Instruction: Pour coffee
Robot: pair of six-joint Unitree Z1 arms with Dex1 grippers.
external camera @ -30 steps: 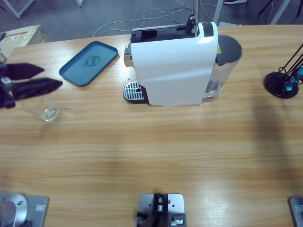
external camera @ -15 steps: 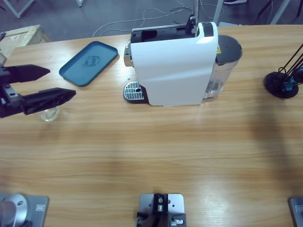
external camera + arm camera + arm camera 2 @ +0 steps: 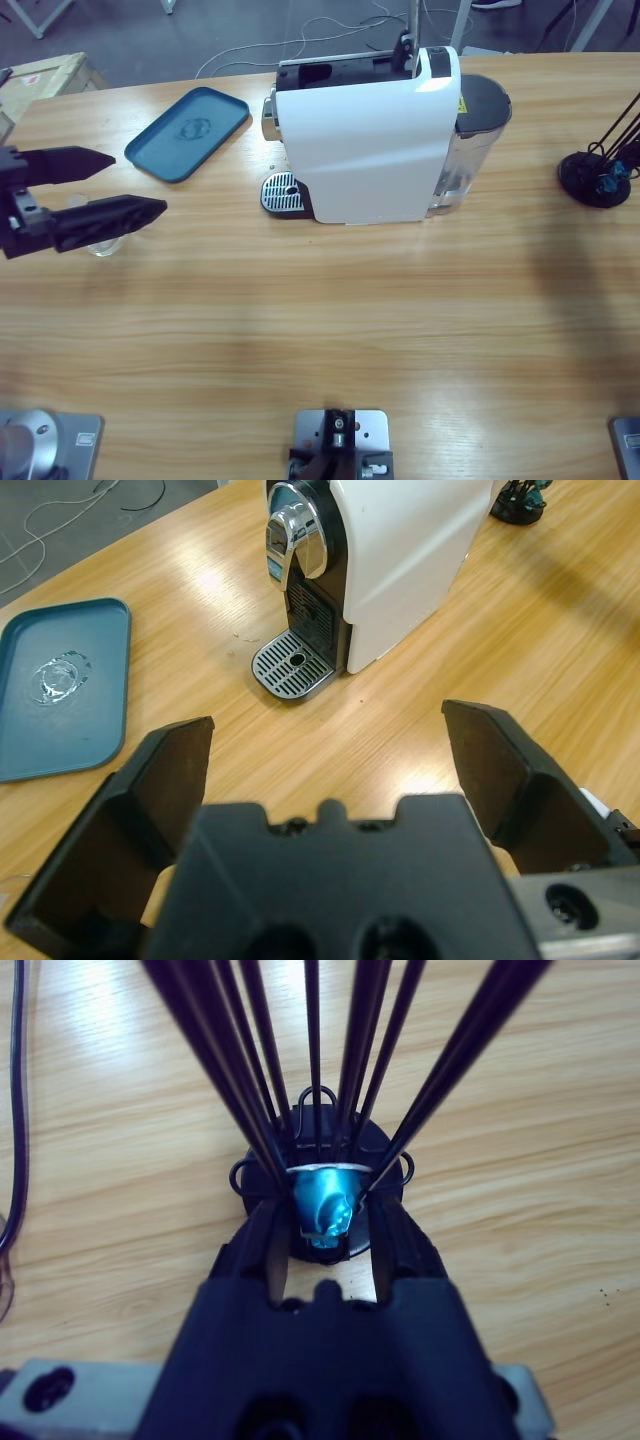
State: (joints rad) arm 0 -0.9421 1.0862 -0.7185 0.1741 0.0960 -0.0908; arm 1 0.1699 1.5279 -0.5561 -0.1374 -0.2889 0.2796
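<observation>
left gripper: jaws spread wide, nothing between them; it enters the high view from the 9 o'clock edge with the tips pointing toward 3 o'clock; in the left wrist view bare table shows in the gap between the two black jaws.
right gripper: jaws drawn close on either side of a blue capsule; whether they press on it cannot be told.
capsule holder: a black wire rack on a round base near the 3 o'clock edge of the table; thin black rods rise from it across the right wrist view, with the capsule seated at their foot.
glass: a small clear cup standing on the table directly under the left gripper's nearer jaw, partly hidden by it; it sits toward 9 o'clock from the machine.
coffee: no amber liquid can be made out in the glass from the high view.
coffee machine: a white body with a grey top at the 12 o'clock side of the table; its chrome spout faces the left gripper.
drip grate: a metal grille at the machine's 9 o'clock foot, bare.
tray: a blue-green tray at 10 o'clock from the machine, apart from it.
table: long, wooden.
</observation>
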